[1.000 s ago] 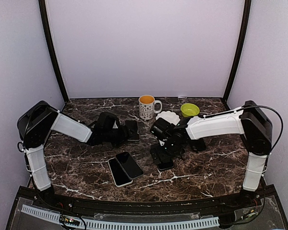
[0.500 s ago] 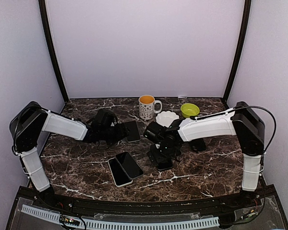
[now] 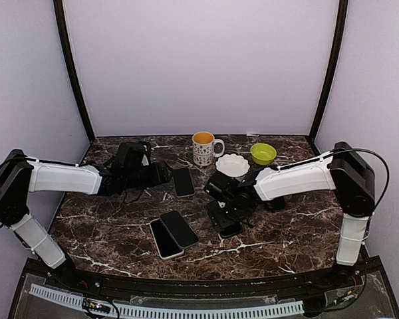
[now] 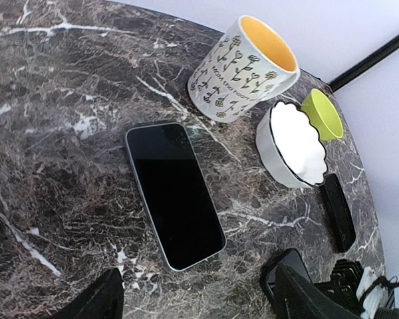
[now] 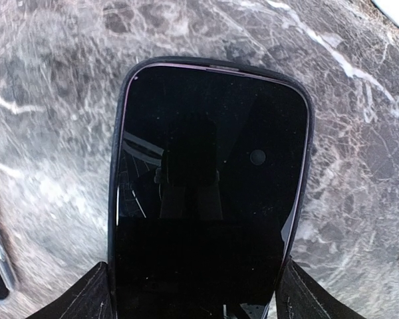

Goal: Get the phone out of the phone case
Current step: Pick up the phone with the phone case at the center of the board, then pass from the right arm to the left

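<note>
On the dark, white-veined marble table, right of centre, lies the phone, a glossy black slab sitting in its phone case, whose matte rim has rounded corners. The right gripper straddles the case's near end with a finger close against each long side (whether they press, I cannot tell). The left gripper is spread wide and holds nothing. Just beyond it a bare phone lies flat. Farther back are a flower-printed mug, a scalloped white bowl and a lime bowl. A pair of phones lies to the left of the case, marble showing between them.
</note>
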`<state>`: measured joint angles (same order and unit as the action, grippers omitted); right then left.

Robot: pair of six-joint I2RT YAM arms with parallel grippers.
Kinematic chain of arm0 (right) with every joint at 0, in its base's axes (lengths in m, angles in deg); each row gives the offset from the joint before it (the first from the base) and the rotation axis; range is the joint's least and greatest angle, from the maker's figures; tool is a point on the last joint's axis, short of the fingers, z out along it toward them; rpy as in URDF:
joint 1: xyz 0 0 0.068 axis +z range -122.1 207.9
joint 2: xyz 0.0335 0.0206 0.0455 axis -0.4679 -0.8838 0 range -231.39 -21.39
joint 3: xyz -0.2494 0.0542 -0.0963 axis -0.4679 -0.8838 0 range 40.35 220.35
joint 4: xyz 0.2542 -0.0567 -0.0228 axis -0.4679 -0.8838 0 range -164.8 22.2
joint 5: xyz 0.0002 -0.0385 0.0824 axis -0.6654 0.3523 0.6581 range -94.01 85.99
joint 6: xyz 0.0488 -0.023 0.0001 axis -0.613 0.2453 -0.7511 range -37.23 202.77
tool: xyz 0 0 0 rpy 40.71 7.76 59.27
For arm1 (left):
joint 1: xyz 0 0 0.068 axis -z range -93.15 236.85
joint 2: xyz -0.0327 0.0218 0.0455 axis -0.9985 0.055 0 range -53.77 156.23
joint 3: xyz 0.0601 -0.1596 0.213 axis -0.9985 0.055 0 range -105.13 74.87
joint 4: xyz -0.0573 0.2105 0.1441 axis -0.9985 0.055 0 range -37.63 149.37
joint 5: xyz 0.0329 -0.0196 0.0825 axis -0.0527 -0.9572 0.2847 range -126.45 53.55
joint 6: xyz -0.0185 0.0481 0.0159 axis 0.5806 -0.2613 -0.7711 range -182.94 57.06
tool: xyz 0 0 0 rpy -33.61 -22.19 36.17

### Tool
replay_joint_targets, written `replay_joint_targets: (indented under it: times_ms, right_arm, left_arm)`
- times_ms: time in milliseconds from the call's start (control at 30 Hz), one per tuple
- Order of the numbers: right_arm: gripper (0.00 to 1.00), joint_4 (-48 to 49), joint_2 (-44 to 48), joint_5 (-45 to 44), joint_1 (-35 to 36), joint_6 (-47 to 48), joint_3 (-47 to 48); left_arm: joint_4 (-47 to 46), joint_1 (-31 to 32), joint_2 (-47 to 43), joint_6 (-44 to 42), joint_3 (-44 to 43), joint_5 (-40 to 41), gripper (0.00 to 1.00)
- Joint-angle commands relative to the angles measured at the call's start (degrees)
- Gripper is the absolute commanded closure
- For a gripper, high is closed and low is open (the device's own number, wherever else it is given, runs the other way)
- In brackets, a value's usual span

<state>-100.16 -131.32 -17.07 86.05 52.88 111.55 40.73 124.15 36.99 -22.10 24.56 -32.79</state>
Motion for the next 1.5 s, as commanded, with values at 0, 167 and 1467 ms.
replay_joint_targets:
  times_ms: [0,167,1467]
  right_arm:
    - [0.61,2.33,4.98,-2.29,0.25,6.00,-0.46]
    - [0.64,7.85,8.05,-3.05,0.37,9.79,-1.11]
    - [0.63,42.62,21.22,0.34,6.72,32.13,-7.58]
  left_arm:
    - [3.30,0.21,-5.93,-10.43,1.70,-1.83,0.17]
    - [5.02,0.05,-12.14,-15.82,2.61,-10.35,0.12]
    - [-6.00,-8.56,-10.02,2.82,-0.43,-54.55,0.42]
